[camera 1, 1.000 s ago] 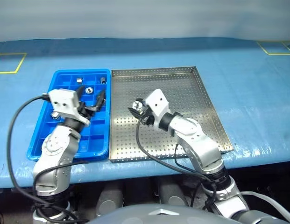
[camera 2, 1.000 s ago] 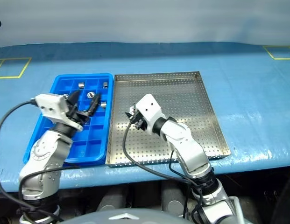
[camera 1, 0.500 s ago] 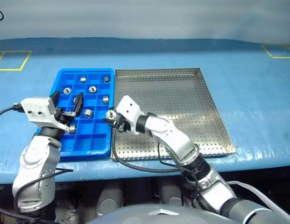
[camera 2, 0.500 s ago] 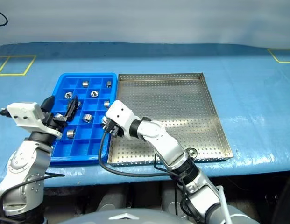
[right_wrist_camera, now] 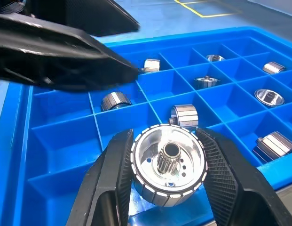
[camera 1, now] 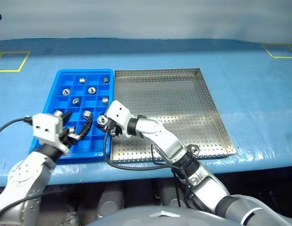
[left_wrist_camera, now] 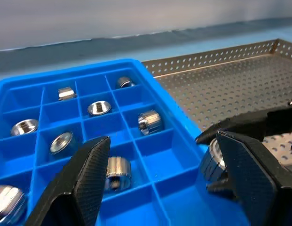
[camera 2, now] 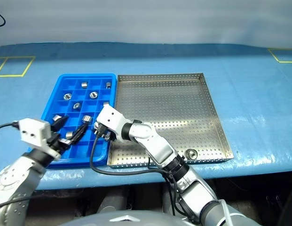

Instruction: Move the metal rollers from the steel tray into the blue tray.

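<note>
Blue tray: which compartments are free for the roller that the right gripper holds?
In the blue tray, the near rows by the front rim are bare, just below the right gripper and its roller. The far rows are crowded with rollers. The left gripper hangs open over the near left cells.

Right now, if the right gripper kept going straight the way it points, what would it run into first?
Probably the left gripper, whose open fingers hang just ahead, over the blue tray; depth is unclear.
</note>
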You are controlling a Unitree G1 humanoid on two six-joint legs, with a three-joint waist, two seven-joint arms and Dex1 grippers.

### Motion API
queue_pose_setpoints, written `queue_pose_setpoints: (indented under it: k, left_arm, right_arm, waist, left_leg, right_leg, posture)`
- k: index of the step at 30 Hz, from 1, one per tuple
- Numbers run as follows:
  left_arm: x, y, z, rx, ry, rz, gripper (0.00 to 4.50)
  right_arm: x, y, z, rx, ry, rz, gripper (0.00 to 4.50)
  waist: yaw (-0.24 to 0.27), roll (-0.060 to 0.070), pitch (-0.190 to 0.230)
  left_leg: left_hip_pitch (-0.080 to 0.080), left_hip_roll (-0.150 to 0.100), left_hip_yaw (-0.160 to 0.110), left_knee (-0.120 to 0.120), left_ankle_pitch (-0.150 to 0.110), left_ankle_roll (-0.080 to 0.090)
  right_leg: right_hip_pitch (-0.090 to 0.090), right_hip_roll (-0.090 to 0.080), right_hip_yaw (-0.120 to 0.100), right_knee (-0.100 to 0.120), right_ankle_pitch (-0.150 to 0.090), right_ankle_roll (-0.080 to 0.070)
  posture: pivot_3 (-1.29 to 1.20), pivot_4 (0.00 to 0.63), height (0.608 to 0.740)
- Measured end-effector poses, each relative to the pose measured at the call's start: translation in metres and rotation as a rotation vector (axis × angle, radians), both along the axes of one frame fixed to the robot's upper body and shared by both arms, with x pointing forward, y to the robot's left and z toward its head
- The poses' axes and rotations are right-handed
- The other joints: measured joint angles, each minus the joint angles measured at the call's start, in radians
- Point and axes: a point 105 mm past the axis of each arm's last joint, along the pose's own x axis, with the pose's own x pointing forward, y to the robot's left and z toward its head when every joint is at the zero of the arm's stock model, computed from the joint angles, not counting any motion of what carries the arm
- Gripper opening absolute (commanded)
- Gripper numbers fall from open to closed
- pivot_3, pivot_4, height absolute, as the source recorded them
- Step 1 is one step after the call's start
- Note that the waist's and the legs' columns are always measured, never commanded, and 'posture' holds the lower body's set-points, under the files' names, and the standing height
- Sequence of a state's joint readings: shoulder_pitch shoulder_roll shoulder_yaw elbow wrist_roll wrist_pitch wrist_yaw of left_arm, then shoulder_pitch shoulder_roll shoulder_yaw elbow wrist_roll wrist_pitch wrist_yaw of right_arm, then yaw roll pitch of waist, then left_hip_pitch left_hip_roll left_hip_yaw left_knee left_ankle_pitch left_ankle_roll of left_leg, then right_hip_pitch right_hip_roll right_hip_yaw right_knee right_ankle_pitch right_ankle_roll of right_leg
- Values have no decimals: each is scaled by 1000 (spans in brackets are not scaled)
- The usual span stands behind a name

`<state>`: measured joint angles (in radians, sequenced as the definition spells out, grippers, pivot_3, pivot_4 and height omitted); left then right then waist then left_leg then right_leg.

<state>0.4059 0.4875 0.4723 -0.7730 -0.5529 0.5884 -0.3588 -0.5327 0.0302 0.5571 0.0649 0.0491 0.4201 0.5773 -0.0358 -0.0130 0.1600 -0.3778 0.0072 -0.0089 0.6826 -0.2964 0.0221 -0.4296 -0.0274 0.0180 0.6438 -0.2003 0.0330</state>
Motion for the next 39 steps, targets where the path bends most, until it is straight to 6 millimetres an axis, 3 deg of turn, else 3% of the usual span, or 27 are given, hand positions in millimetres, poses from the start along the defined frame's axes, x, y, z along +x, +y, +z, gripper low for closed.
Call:
queue_pose_setpoints:
  k: [4,18,19,23,29,31,34,37,39]
  left_arm:
    - [-16,11,2,25,24,23,3946]
    - [-29,-7,-11,-12,92,-34,3946]
    - [-30,-8,-11,-13,93,-34,3946]
    - [-28,-11,-11,-19,90,-45,3946]
    - [-19,-27,-9,-46,60,-104,3946]
    - [-15,-36,-8,-63,50,-136,3946]
    - [-9,-52,-9,-91,42,-197,3946]
    - [-5,-62,-13,-115,52,-236,3946]
    - [-1,-69,-15,-130,58,-266,3946]
  right_arm:
    - [4,-1,-10,-20,25,-4,1753]
    - [8,2,-21,-49,61,13,1753]
    - [8,2,-21,-49,64,14,2465]
    - [7,3,-20,-44,65,23,3572]
    - [11,-7,0,15,2,-25,3572]
    - [14,-19,15,41,-43,-58,3572]
    - [24,-57,28,7,-114,-159,3572]
    - [39,-115,17,-130,-124,-328,3572]
    - [42,-165,2,-280,-104,-460,3572]
  waist:
    - [18,0,0]
    - [27,-1,0]
    - [27,-1,-1]
    - [28,-1,0]
    - [28,-1,0]
    - [29,-1,0]
    - [34,-1,-1]
    - [38,-1,-1]
    - [37,-1,0]
  left_leg:
    - [0,0,-1,0,0,0]
    - [1,0,-2,0,1,-1]
    - [1,0,-2,0,1,-1]
    - [1,0,-2,0,1,-1]
    - [0,0,-2,0,1,-1]
    - [0,-1,-2,0,1,-1]
    - [0,-2,-3,0,0,-1]
    - [0,-2,-2,0,0,0]
    - [0,-2,-1,0,0,0]
  right_leg:
    - [1,-1,-1,0,-1,-2]
    - [1,0,-2,0,-2,-3]
    - [1,0,-2,0,-2,-3]
    - [1,0,-2,0,-2,-3]
    - [1,0,-2,0,-2,-3]
    - [2,0,-2,0,-1,-2]
    - [2,-1,-2,-1,-1,-2]
    - [2,-1,-1,-1,-1,-2]
    - [2,-1,-1,-1,-2,-3]
  posture:
    - [80,150,740]
    - [101,150,740]
    - [99,150,740]
    - [95,150,740]
    - [69,150,740]
    - [65,150,740]
    - [41,150,740]
    - [0,150,740]
    - [-30,150,740]
